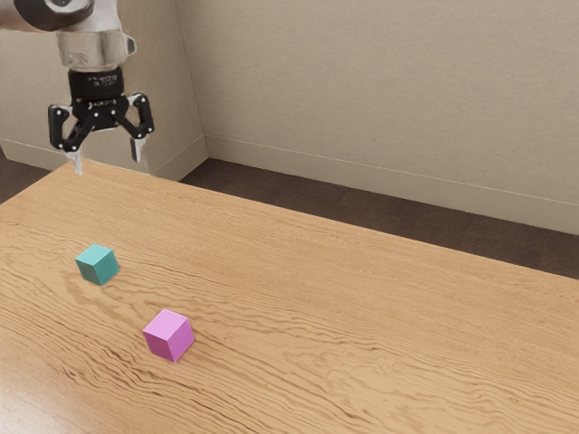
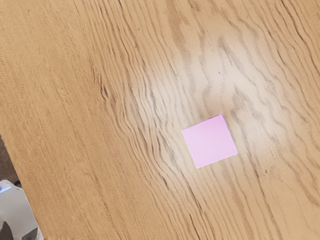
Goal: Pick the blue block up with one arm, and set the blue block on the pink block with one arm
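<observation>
A small teal-blue block (image 1: 97,264) rests on the wooden table (image 1: 362,307) near the exterior view's left. The pink block (image 1: 168,334) lies a short way in front of it, toward the exterior view's right. My gripper (image 1: 107,163) hangs high above the table's far left edge, well above the blue block, open with nothing between its fingers. From the wrist camera I look straight down on the pink block's (image 2: 209,141) top face, lying flat on the wood.
The table's edge and dark floor (image 2: 4,160) show in a corner of the wrist view, beside a grey-white part of the robot (image 2: 17,215). Beige walls (image 1: 380,81) and a dark floor strip (image 1: 380,208) lie behind the table.
</observation>
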You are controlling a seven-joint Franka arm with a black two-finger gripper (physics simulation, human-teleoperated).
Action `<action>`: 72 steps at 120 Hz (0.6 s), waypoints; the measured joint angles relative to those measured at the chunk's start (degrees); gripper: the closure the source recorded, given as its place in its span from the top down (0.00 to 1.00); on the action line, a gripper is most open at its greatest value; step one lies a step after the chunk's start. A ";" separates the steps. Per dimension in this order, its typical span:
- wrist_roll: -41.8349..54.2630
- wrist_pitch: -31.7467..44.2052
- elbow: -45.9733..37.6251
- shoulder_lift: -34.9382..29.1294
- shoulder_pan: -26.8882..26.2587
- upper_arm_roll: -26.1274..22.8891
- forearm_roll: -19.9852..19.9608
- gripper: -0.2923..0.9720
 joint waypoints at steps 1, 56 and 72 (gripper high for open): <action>-0.08 0.42 -0.83 -0.32 0.94 -0.40 -0.02 0.77; 5.33 28.56 -29.04 -8.41 10.39 0.00 -0.31 0.77; 13.10 32.72 -30.27 -8.07 12.81 0.06 -0.04 0.77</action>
